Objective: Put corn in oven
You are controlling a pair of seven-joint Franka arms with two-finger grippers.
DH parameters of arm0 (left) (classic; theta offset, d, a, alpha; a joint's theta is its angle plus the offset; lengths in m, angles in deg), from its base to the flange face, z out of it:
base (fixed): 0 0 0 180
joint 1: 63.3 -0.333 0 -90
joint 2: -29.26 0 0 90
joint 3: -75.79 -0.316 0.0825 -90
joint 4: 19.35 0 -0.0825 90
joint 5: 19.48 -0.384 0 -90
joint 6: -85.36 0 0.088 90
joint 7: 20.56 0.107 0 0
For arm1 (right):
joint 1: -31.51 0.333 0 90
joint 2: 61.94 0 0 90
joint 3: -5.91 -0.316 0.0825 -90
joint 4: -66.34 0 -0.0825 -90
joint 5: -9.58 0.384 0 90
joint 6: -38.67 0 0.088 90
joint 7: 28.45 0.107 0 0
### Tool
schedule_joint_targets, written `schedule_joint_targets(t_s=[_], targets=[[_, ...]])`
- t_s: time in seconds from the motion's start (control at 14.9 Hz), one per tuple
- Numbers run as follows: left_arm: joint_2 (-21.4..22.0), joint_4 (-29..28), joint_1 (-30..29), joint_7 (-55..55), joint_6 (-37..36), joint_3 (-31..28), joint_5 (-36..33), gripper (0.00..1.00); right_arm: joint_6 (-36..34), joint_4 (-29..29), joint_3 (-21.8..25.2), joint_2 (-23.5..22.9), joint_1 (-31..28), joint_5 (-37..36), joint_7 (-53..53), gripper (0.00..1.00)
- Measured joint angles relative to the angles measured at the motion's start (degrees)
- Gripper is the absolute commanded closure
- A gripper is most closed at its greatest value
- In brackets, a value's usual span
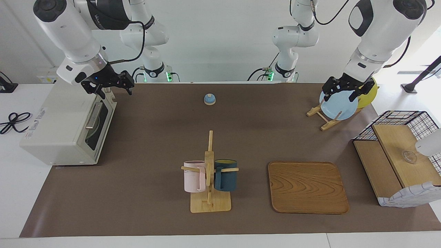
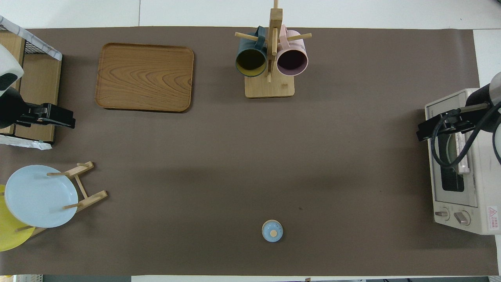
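While shut, oven (image 1: 65, 127) sits under open right jaws, left jaws near plate rack (image 1: 325, 119)

Matt brown table cover (image 1: 155, 137); smooth grained wooden tray (image 1: 307, 187); glossy oven (image 1: 65, 127).

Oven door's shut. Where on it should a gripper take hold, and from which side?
Take the silver bar handle at mid-length. It runs along the door's top edge on the oven, standing off the glass. Come from above, in front of the door, fingers straddling the bar. The open right gripper, over the oven's top, is probably best placed.
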Motion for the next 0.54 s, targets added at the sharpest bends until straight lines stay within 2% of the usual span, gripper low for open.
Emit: schedule_joint_targets(t_s=[0.54], targets=[[0.0,0.0,0.0,0.0,0.0,0.0,0.0,0.00,0.0,0.2,0.0,0.0,-0.7,0.0,0.0,0.00]])
